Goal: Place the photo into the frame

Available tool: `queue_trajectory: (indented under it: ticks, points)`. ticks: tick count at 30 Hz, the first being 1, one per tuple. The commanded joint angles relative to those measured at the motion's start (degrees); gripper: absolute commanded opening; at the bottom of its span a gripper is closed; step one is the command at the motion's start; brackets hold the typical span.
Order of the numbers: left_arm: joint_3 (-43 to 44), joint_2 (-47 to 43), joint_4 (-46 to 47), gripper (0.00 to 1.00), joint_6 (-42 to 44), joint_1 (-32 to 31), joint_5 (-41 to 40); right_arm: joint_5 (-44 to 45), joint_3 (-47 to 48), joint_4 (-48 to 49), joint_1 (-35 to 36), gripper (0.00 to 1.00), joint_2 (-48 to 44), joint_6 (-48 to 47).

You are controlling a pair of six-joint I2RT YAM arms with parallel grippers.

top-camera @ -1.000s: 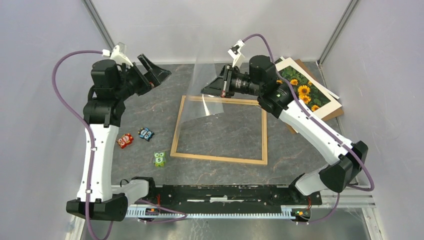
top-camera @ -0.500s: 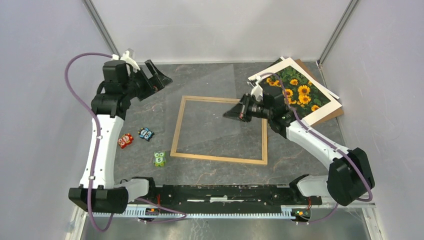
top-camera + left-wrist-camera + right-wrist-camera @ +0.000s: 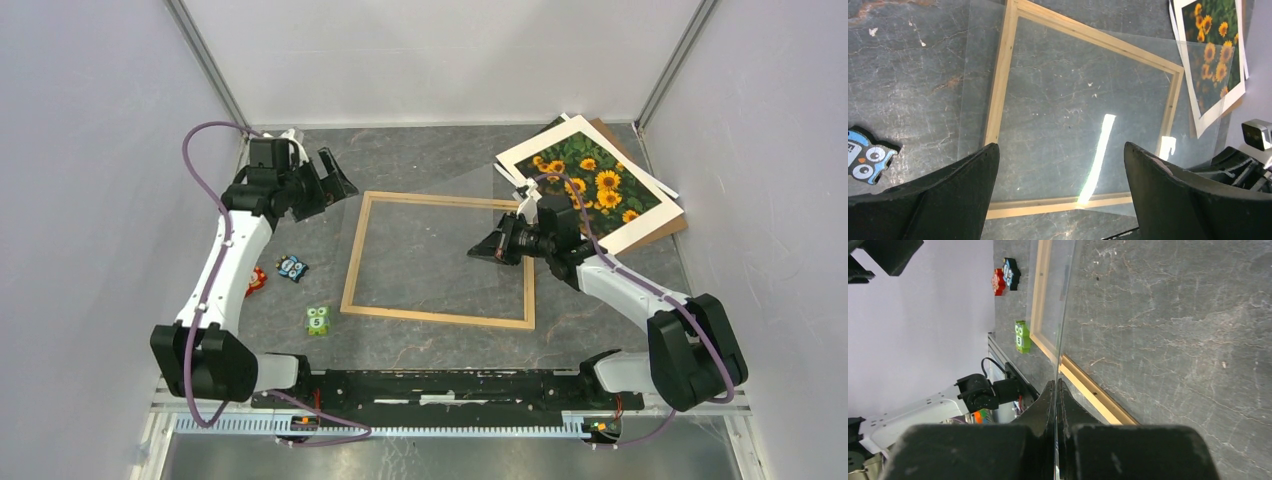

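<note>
The frame [image 3: 440, 318] of light wooden strips lies flat mid-table; it also shows in the left wrist view [image 3: 998, 90] and the right wrist view [image 3: 1083, 380]. The sunflower photo [image 3: 600, 185] lies face up at the back right, outside the frame, and shows in the left wrist view [image 3: 1215, 55]. My right gripper [image 3: 478, 251] is shut on the right edge of a clear sheet [image 3: 440, 230], held low over the frame; the jaws [image 3: 1054, 382] pinch its thin edge [image 3: 1063, 315]. My left gripper [image 3: 335, 190] is open and empty by the frame's far left corner [image 3: 1060, 146].
A brown backing board [image 3: 672, 228] lies under the photo. A blue owl toy [image 3: 291, 267], a red one [image 3: 256, 280] and a green one [image 3: 318, 320] lie left of the frame. The cell's walls stand close on both sides and behind.
My right gripper has come down and nearer with the clear sheet, which went from raised and tilted to almost flat over the frame. My left gripper moved down toward the frame's far left corner.
</note>
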Motion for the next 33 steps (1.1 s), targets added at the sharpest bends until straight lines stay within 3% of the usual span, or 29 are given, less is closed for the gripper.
queue_trajectory:
  ticks: [1,12,19,33]
  points:
    - [1.19,2.6,4.35,1.0,3.43,-1.6,-2.47,-1.12,1.99,-2.41,-1.09,0.0,-1.02,-5.43]
    - [-0.65,9.27,6.15,1.0,4.27,-1.86,0.91,0.39,0.42,-5.14,-3.53,0.0,-3.3,-8.12]
    - [-7.64,9.43,13.83,1.0,-4.81,1.17,6.99,0.82,-2.45,-1.59,-4.2,0.0,-4.14,-6.86]
    - [-6.13,15.32,12.37,1.0,-3.43,1.19,7.36,-0.46,-6.57,2.69,-6.11,0.0,-5.54,-5.93]
